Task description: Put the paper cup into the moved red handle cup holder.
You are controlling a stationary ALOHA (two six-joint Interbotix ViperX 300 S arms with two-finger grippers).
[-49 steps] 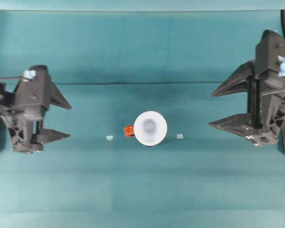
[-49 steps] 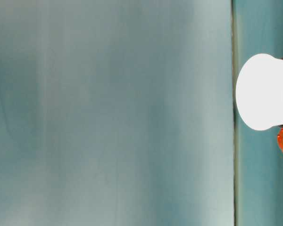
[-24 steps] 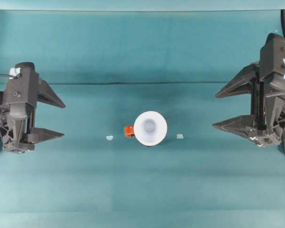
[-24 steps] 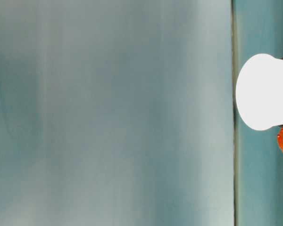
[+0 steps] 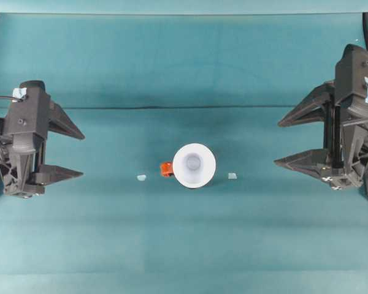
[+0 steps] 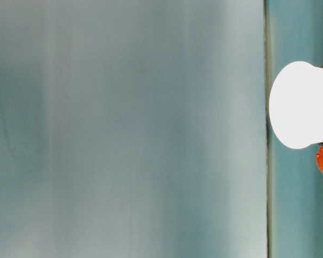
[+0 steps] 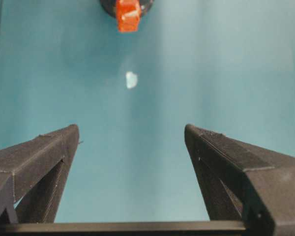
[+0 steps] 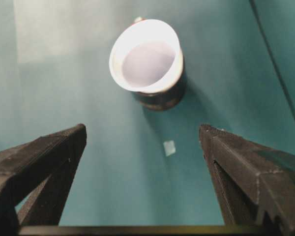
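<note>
Item: paper cup (image 5: 194, 165), upright, seated inside red handle cup holder (image 8: 162, 98) at table centre; orange tab handle (image 5: 166, 169) pointing towards my left. Left gripper (image 5: 66, 153) and right gripper (image 5: 294, 139): fingers spread, empty, well apart from cup. Step: placement apparently complete; next move calls only for idling.

The surface (image 5: 184, 245) ahead of the left end effector (image 5: 73, 153) lies bare up to a small pale scrap (image 5: 141, 177), and just past it stands the red handle cup holder (image 7: 125, 10) with the paper cup (image 5: 194, 165) seated in it. The right end effector (image 5: 285, 142), fingers spread wide, faces the same pair from the opposite side; only a second pale scrap (image 5: 232, 176) lies between. Both scraps are flat. To either side of each end effector the surface is unobstructed.
</note>
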